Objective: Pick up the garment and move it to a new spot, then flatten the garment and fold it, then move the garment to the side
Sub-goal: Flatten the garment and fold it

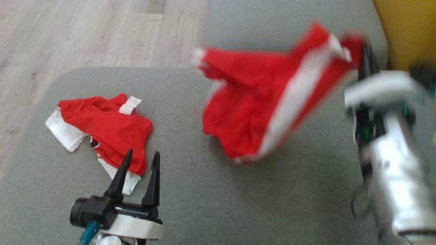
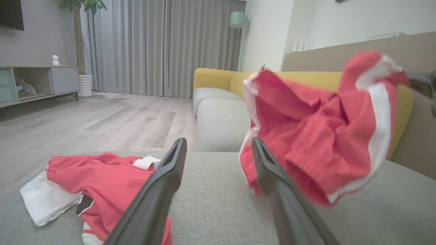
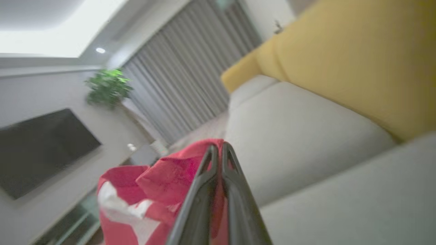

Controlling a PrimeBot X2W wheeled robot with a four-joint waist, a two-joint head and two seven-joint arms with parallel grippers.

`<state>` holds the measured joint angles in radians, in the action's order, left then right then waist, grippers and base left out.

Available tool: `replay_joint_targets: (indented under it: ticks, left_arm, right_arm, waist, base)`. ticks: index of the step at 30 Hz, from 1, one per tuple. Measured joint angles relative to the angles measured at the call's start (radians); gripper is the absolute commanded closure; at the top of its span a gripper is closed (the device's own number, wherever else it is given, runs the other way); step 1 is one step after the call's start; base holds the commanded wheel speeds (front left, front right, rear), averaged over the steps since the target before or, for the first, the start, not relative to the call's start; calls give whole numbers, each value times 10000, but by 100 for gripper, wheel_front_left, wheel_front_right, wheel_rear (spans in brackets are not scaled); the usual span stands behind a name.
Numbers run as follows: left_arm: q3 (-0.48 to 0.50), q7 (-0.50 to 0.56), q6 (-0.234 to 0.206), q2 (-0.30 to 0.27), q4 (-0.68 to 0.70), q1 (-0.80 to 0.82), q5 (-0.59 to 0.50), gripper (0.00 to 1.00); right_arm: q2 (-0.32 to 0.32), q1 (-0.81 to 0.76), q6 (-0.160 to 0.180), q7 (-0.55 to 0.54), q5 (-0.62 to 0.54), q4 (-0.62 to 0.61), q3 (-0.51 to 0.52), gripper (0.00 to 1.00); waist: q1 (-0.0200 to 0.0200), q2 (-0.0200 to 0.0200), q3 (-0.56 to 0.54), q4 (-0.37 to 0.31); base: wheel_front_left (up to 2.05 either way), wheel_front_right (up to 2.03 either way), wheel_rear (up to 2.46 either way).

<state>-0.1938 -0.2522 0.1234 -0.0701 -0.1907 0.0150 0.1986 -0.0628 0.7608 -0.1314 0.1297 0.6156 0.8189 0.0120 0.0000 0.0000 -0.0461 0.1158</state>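
Here we hold the red garment (image 1: 269, 102) up off the grey sofa seat (image 1: 204, 197), pinched in our right gripper (image 3: 218, 149).

The garment is red cloth with a broad white stripe down one side and thin white trim along an edge; in the left wrist view we see a gathered, elastic-looking hem at its lower end. It hangs crumpled and blurred above the right half of the seat, its top corner caught between the right gripper's two dark fingers, which are pressed together on the cloth. Our left gripper (image 1: 142, 153) sits low at the left with its fingers spread and nothing between them, the tips at the near edge of a second garment (image 1: 109, 129), also red and white, which lies bunched on the left part of the seat. A yellow backrest (image 1: 405, 30) stands at the far right, and a wooden floor (image 1: 85, 34) lies beyond the seat.
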Motion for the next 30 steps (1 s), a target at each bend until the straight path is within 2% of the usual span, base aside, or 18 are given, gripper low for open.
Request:
replay_joint_targets:
  ticks: [1, 5, 6, 7, 10, 14, 18, 22, 26, 30]
  left_arm:
    - [-15, -2, 0, 23, 6, 4, -56, 0]
    - [-54, -2, 2, 65, 50, 11, -61, 0]
    - [-54, -2, 2, 65, 50, 11, -61, 0]
    - [-50, 0, 2, 69, 56, 14, -61, 0]
    - [-40, 0, 2, 79, 56, 86, -127, 0]
    - [-21, 0, 4, 88, 82, 277, -146, 0]
    - [-36, 0, 12, 128, 151, 380, -146, 0]
    - [-88, 0, 12, 130, 205, 383, -146, 0]
    - [-174, -2, 13, 136, 222, 382, -146, 0]
    - [-337, -2, 13, 140, 221, 379, -146, 0]
  right_arm:
    - [-10, -736, 0, 274, -568, 871, 769, 100]
    - [25, -2244, 0, 742, -1716, 2412, 2474, 100]
    - [25, -2244, 0, 742, -1716, 2412, 2474, 41]
    - [17, -2467, 0, 861, -2038, 2690, 2936, 0]
    - [19, -2566, 0, 1081, -2761, 2778, 3868, 0]
    - [38, -2288, 0, 1183, -3607, 1605, 3810, 0]
    - [38, -2662, 0, 1185, -3212, -384, 1910, 0]
    - [67, -4289, 0, 1187, -3104, -2755, 328, 0]
    - [107, -6179, 0, 1187, -3758, -4291, -410, 0]
    - [169, -7048, 0, 1187, -3954, -4870, -499, 0]
  waist:
    - [0, 0, 92, -90]
    - [1, 0, 358, -241]
    - [1, 0, 358, -241]
    - [1, 0, 433, -290]
    - [1, 0, 621, -478]
    - [1, 0, 755, -787]
    - [2, 0, 761, -1031]
    - [1, 0, 703, -1206]
    - [0, 0, 625, -1261]
    - [0, 0, 587, -1223]
  base:
    - [0, 0, 0]
    - [0, 0, 0]
    - [0, 0, 0]
    - [0, 0, 0]
    - [0, 0, 0]
    - [0, 0, 0]
    - [0, 0, 0]
    - [0, 0, 0]
    - [0, 0, 0]
    - [0, 0, 0]
